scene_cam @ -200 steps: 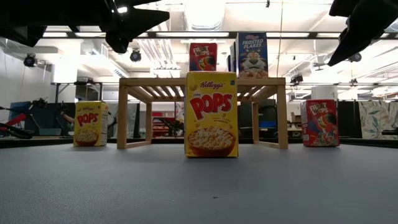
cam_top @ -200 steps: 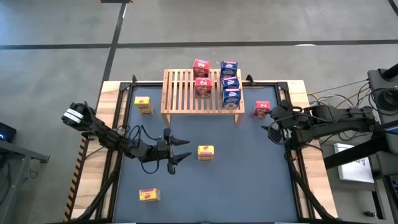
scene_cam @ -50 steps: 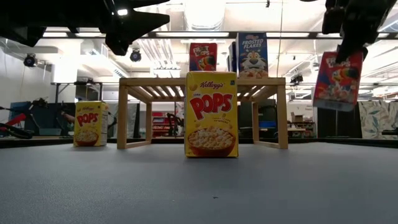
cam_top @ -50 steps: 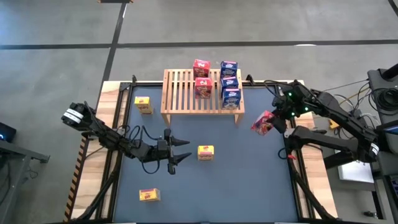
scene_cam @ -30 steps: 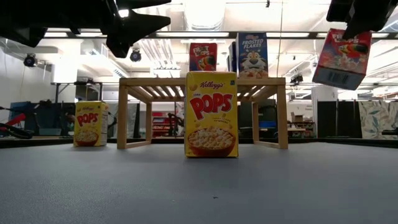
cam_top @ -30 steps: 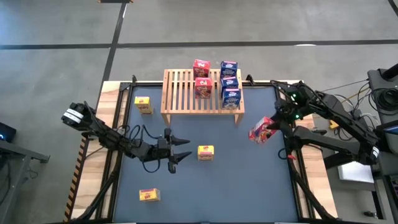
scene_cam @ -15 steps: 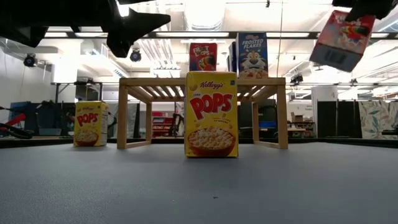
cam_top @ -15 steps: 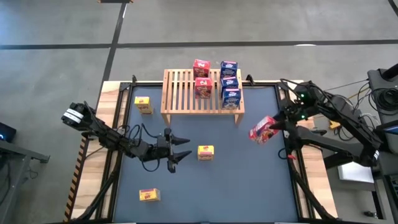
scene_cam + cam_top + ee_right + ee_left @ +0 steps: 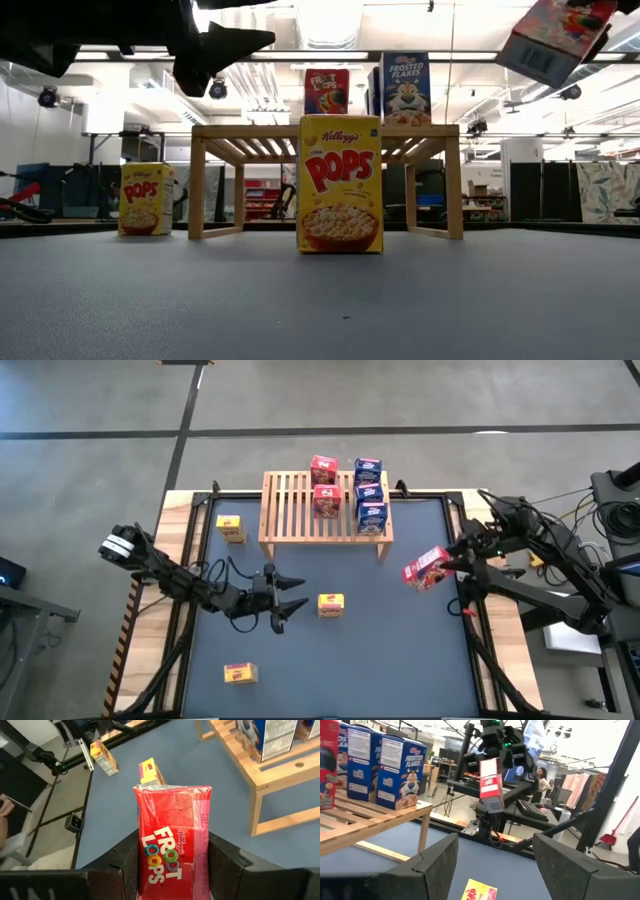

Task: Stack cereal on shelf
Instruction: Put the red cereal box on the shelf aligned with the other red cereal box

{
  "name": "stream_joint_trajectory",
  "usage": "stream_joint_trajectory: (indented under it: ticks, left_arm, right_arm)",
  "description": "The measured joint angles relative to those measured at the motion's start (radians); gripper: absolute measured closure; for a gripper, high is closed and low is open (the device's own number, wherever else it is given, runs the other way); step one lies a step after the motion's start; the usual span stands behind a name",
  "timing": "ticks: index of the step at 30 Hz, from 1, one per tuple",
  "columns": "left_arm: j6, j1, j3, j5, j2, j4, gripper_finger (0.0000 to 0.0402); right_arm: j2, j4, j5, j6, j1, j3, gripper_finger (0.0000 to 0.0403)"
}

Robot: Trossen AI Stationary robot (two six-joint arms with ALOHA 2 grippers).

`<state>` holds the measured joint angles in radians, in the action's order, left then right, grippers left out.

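The right tool [image 9: 447, 563] clamps a red box [image 9: 426, 568] by its narrow sides (light, crushable card) aloft right of the shelf [image 9: 325, 525]; left tool [image 9: 290, 603] spread, idle.

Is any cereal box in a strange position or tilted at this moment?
Only the red box: the right gripper holds it tilted in the air, right of the shelf. The yellow boxes visible in the low view stand upright on the table.
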<state>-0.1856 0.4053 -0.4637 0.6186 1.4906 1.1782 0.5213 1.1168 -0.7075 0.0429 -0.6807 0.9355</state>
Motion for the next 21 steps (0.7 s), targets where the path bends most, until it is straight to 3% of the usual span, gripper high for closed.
stream_joint_trajectory:
  ticks: [13, 21]
  left_arm:
    - [0.001, -0.007, 0.0, 0.002, 0.0, 0.0, 0.0159]
    - [0.009, -0.011, 0.0, 0.002, 0.0, -0.002, 0.0159]
  right_arm:
    - [0.019, -0.102, 0.002, 0.052, 0.007, -0.004, 0.0236]
    - [0.073, -0.244, 0.01, 0.054, 0.111, -0.004, 0.0236]
